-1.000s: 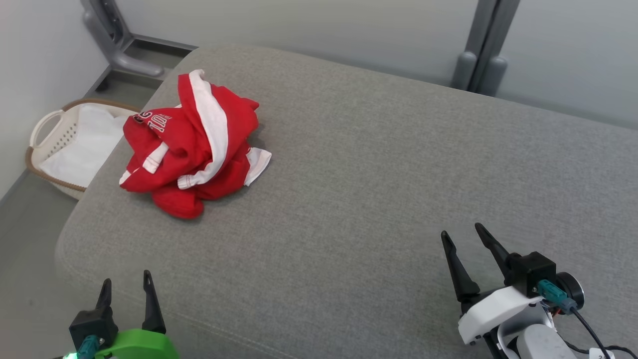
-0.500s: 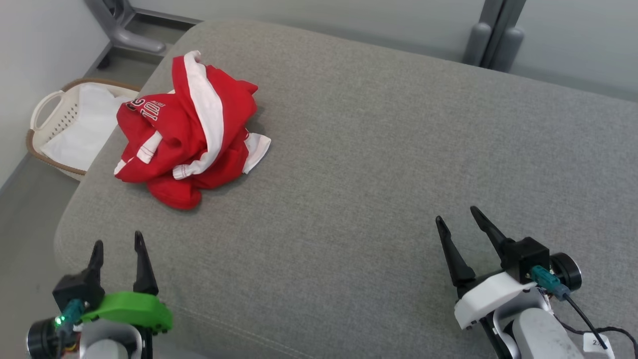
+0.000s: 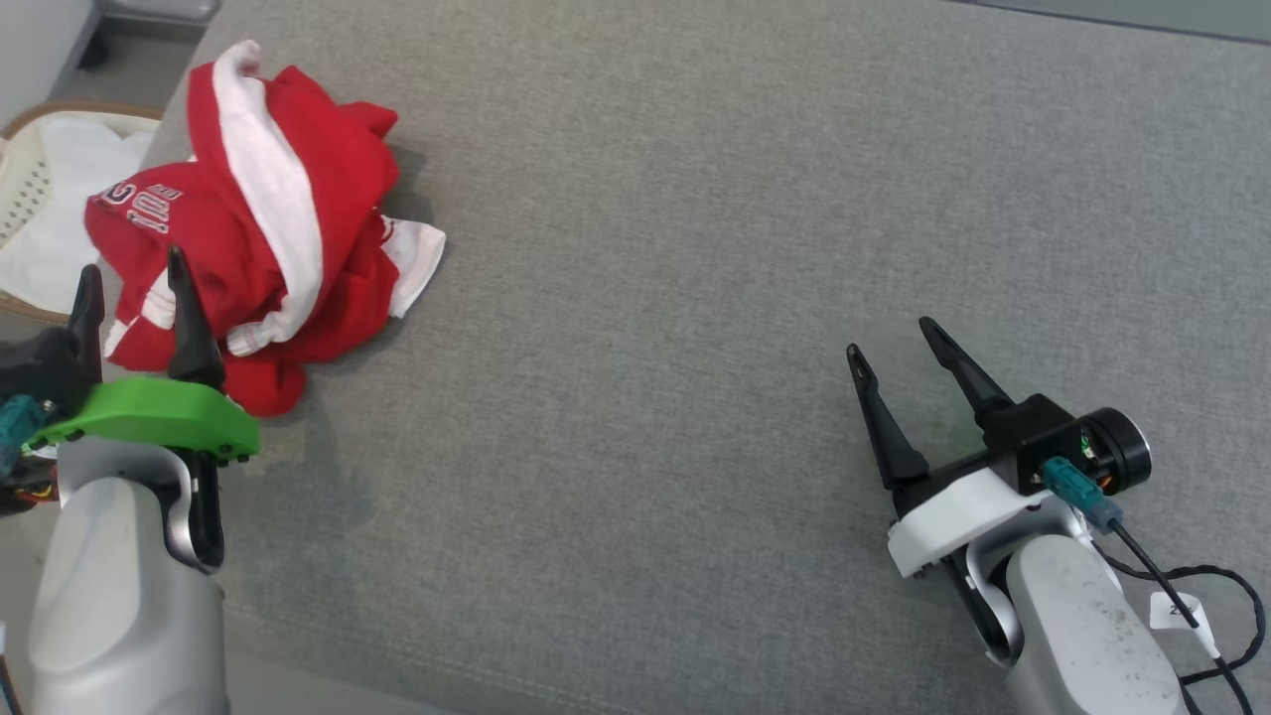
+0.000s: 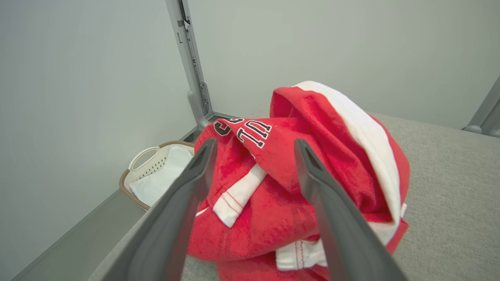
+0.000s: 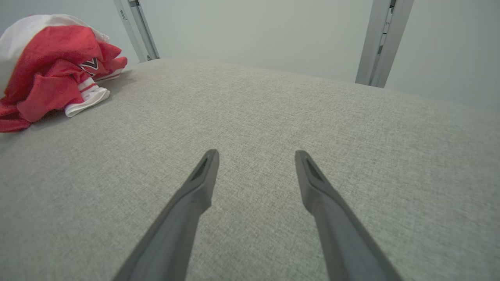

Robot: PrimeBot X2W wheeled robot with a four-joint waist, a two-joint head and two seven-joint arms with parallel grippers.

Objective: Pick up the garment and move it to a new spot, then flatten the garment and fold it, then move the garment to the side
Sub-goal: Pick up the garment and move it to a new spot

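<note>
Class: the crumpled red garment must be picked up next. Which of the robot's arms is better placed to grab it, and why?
Left. The left gripper is open right beside the garment and aimed at it; the right gripper is open over the cushion, far off.

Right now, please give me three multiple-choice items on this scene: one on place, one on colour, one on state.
1. Where does the garment lie? A. on the grey cushion B. in a drawer C. on a shelf
2. Its colours? A. blue and grey B. red and white C. black and yellow
3. The left gripper is: A. shut on cloth B. open C. shut, empty
Answers: 1 A, the heap rests on the cushion; 2 B, red cloth with white bands; 3 B, its fingers stand apart.
</note>
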